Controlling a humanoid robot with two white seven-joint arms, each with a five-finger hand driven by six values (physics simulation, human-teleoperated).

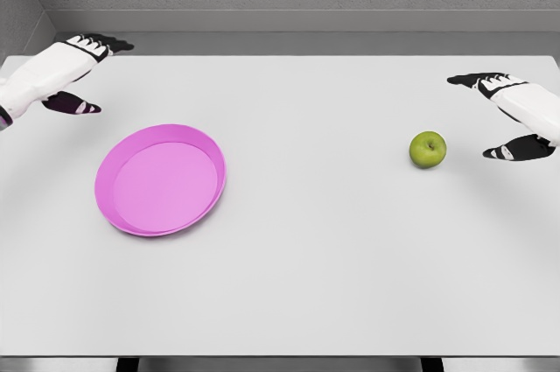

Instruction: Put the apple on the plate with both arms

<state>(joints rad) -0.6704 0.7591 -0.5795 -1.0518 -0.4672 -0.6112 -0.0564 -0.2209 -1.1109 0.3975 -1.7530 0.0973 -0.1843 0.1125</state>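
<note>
A green apple [428, 149] rests on the white table at the right. A pink plate [161, 179] lies left of the middle with nothing on it. My right hand [499, 116] hovers just right of the apple, fingers spread wide, thumb low and fingers high, a small gap from the fruit. My left hand [83, 74] hangs over the far left of the table, behind and left of the plate, also open and holding nothing.
The white table [315, 258] fills the view, with its front edge near the bottom. A grey wall and floor strip lie behind its far edge.
</note>
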